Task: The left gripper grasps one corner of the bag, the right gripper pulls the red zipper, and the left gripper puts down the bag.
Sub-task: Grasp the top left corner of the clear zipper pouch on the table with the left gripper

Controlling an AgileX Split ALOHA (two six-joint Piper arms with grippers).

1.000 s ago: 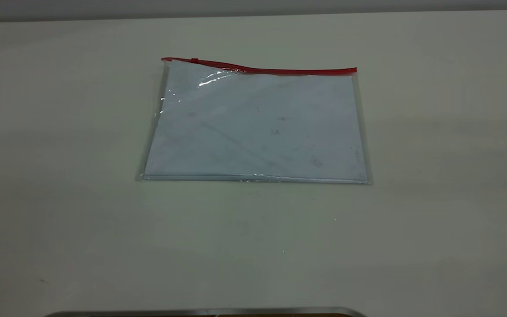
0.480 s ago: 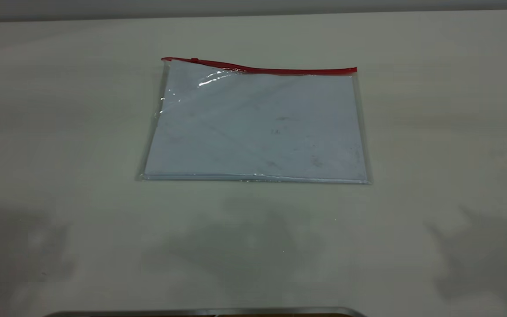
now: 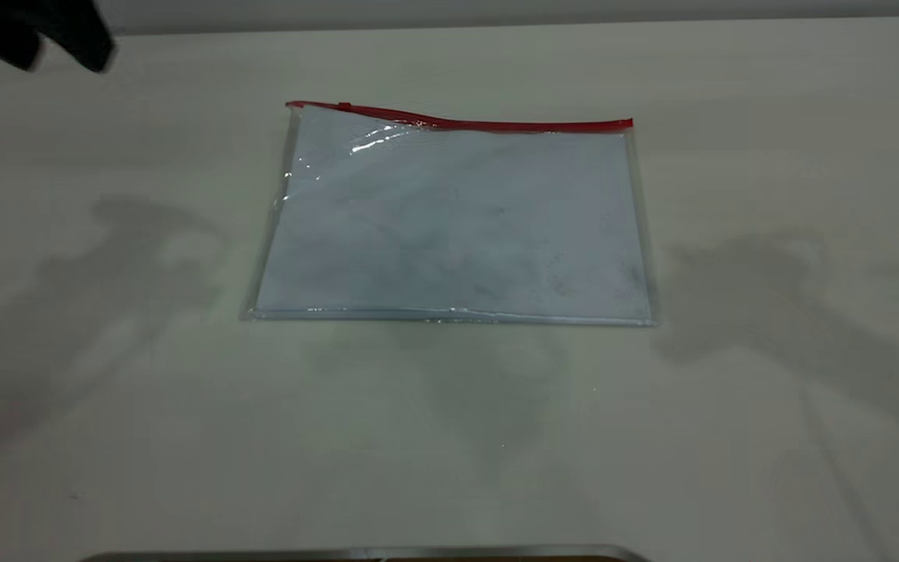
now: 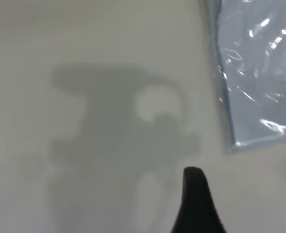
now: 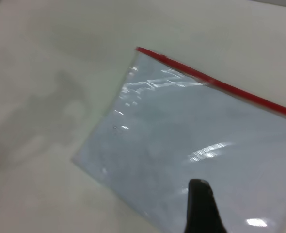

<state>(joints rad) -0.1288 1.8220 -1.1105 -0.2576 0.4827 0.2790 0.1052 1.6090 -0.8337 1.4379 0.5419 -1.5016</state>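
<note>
A flat rectangular clear plastic bag holding white paper sheets is seen lying flat near the middle of the pale bench, its thin red zipper strip running along the far long edge and a tiny red slider tab parked near the far-left corner. The chunky black left hand is caught at the far-left corner of the exterior view, well apart from the bag and touching nothing; its fingers are spread wide. In the left wrist view one black fingertip is shown above bare bench, with a corner of the bag near it. The right hand is not seen from outside; in its own wrist view a single narrow black fingertip is shown above the bag, and its spread cannot be told. The first step, grasping a corner, is judged not yet done. It is judged best done at the left corner beside the slider, with the thin film lifted only slightly so the sheets are not spilled. The corner is best held firm and low, so that the strip is kept taut when the slider is pulled.
</note>
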